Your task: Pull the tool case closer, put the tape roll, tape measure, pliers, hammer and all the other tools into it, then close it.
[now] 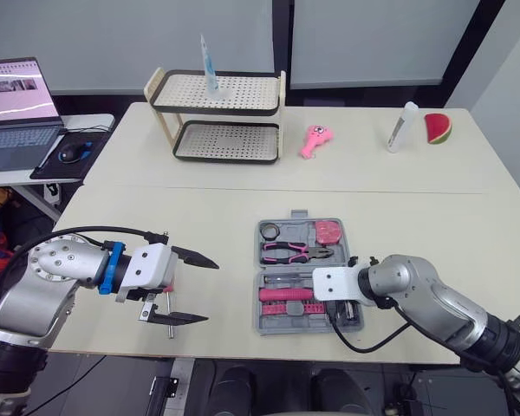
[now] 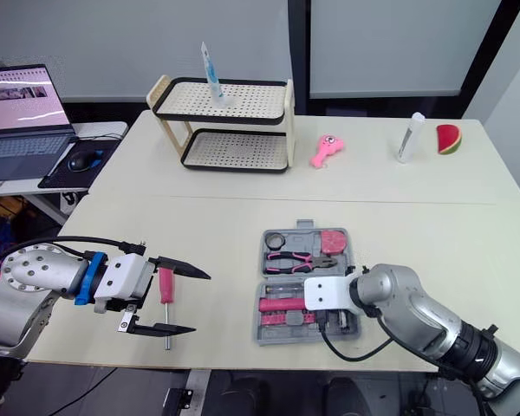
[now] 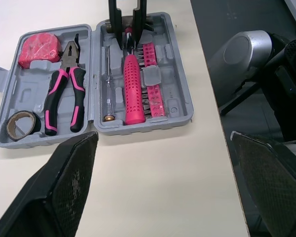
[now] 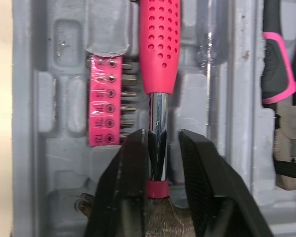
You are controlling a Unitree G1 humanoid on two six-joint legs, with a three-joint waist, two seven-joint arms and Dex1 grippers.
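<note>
Tool case (image 1: 269, 322) lies open near the front edge of the tabletop (image 1: 199, 217), with the hammer (image 3: 133, 84) in its front half.
Tape roll (image 1: 269, 231), pliers (image 1: 295, 253) and tape measure (image 1: 329, 231) sit in the rear half. Right gripper (image 4: 158, 143): jaws released, straddling the hammer's steel shaft, with a sliver of gap. Left gripper (image 1: 211, 292): jaws spread wide, well left of the case, above a pink-handled screwdriver (image 2: 165, 286).
</note>
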